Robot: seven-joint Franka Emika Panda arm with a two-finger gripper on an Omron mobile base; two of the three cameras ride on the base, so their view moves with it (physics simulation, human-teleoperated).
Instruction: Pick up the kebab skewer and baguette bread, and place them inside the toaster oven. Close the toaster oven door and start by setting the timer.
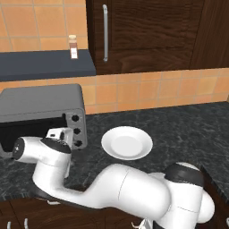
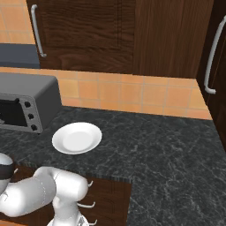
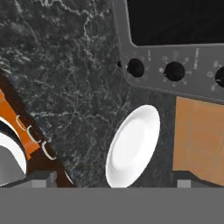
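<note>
Left base view: toaster oven [image 1: 42, 114], a boxy grey metal case with a dark opening and black knobs [image 1: 79, 131] in a column, stands on the speckled black worktop [image 1: 188, 129]. Whether its door is up or folded down I cannot tell. Just right of the oven lies a smooth white round plate [image 1: 127, 143], bare; skewer and baguette are presumably inside already. My tool [image 3: 112, 186] hovers before the knobs, tips apart. Risks, as I judge them: glancing off a small round knob, or nudging the light plate.

The white arm [image 1: 120, 190] sweeps from five o'clock toward nine o'clock in the left base view, its gripper [image 1: 60, 134] spread wide, holding nothing.
</note>
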